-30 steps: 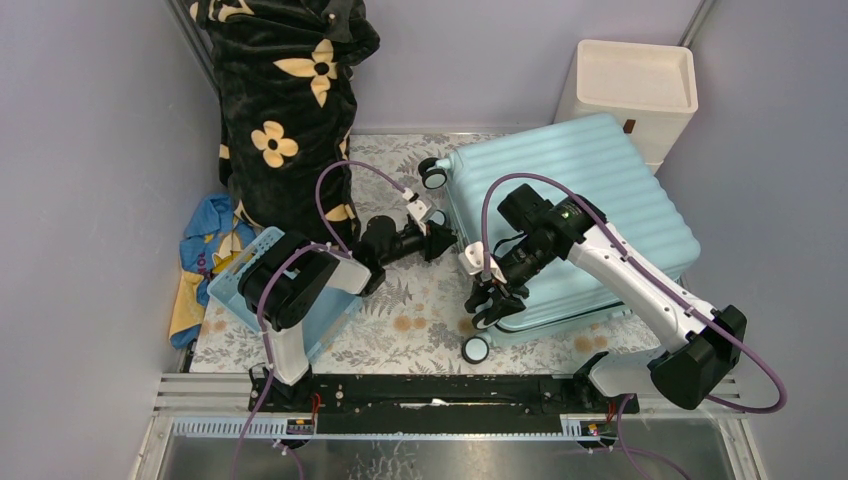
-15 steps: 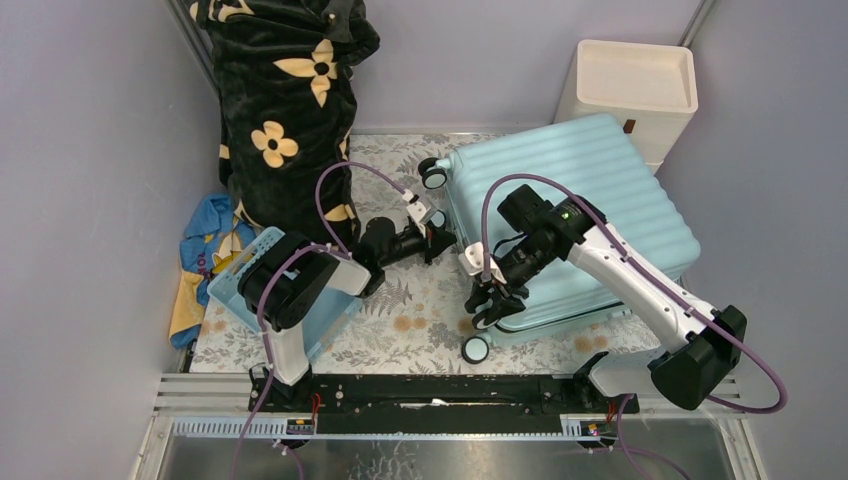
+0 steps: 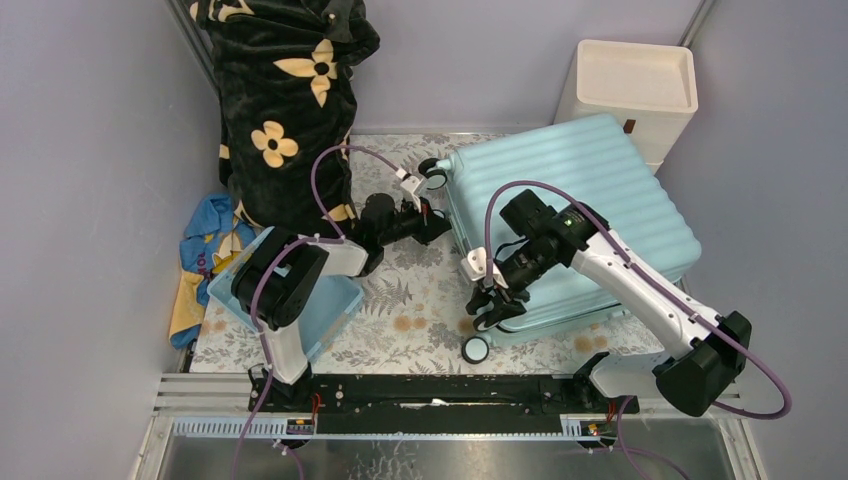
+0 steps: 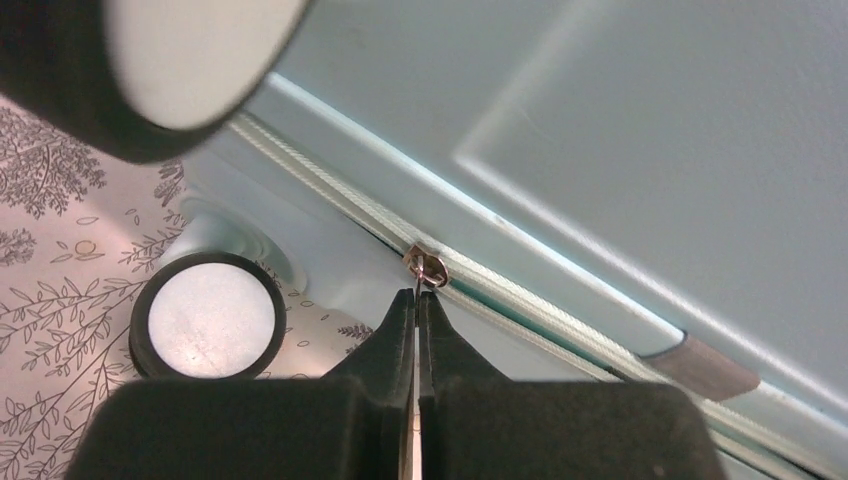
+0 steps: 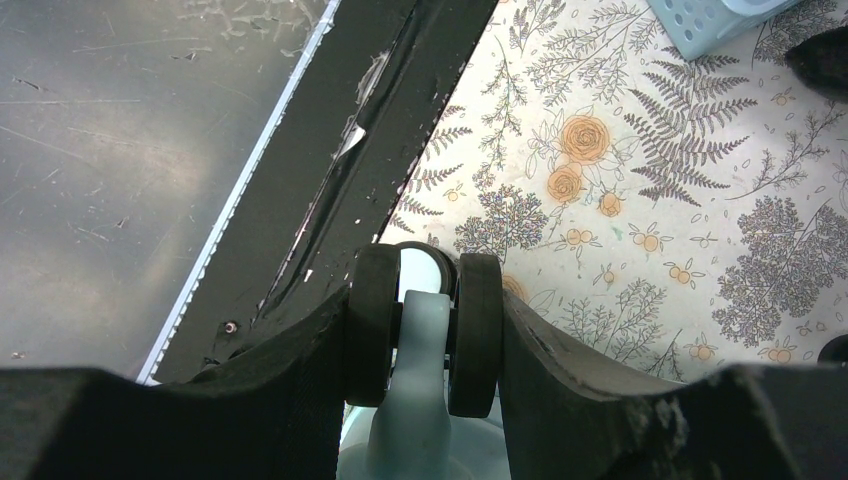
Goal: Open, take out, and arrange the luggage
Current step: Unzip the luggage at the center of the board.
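The luggage, a pale aqua ribbed hard-shell case, lies flat and closed on the floral mat. My left gripper is at its left edge. In the left wrist view the left gripper is shut on the thin metal zipper pull that hangs from the pale zipper along the shell. A white-faced wheel sits just to the left. My right gripper is at the near left corner. In the right wrist view the right gripper clamps a black twin wheel from both sides.
A black blanket with cream flowers hangs at the back left. Below it are a blue-and-yellow cloth and a small blue basket. A cream drawer unit stands behind the luggage. A black rail runs along the near edge.
My left gripper has shut on the zipper pull and moved a little toward the back along the luggage's left edge. The right arm has barely moved.
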`<state>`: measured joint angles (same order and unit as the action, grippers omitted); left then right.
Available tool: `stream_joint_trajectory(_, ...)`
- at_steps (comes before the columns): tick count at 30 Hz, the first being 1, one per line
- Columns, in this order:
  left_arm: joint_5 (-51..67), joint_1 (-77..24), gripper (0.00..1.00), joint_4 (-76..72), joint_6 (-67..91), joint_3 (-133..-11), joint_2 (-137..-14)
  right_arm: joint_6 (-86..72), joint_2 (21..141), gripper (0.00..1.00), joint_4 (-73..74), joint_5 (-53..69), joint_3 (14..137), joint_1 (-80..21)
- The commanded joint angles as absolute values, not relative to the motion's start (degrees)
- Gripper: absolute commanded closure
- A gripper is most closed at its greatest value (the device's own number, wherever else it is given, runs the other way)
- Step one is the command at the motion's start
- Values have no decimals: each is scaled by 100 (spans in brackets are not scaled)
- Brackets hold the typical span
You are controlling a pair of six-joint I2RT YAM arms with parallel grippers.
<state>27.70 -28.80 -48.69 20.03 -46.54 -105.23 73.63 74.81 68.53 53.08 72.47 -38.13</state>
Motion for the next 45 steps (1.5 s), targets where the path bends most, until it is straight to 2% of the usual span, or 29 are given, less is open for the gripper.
stream_joint_trajectory(1,2484,-2498,100,-4363,2390,-5133,-10641,7333,7331,92,6742,6029,7094,-3779)
stream_joint_trajectory(10,2570,-2022,100,-4015,3175,-5978,-11249,7363,7223,93,6724,6074,6914,-3779)
stream_joint_trajectory(28,3372,-1421,100,-3274,3702,-7727,-12392,7334,7096,93,6694,6110,6650,-3780)
stream_joint_trajectory(32,3159,-1303,71,-3114,3616,-7611,-12162,7217,7042,92,6616,6070,6591,-3783)
stream_joint_trajectory(34,3017,-1241,63,-3096,3547,-7414,-11937,7170,7032,90,6578,6050,6559,-3779)
stream_joint_trajectory(37,2821,-1131,54,-3096,3522,-6918,-11432,7096,6994,66,6582,6014,6611,-3779)
stream_joint_trajectory(39,2660,-1105,48,-3105,3378,-6450,-10930,7129,6956,39,6869,6103,6891,-3738)
stream_joint_trajectory(41,2553,-1106,42,-3135,3208,-5954,-10391,7238,6915,20,7206,6229,7265,-3593)
stream_joint_trajectory(45,2527,-1107,31,-3601,3156,-4993,-9391,7492,6875,1,7800,6441,7937,-3186)
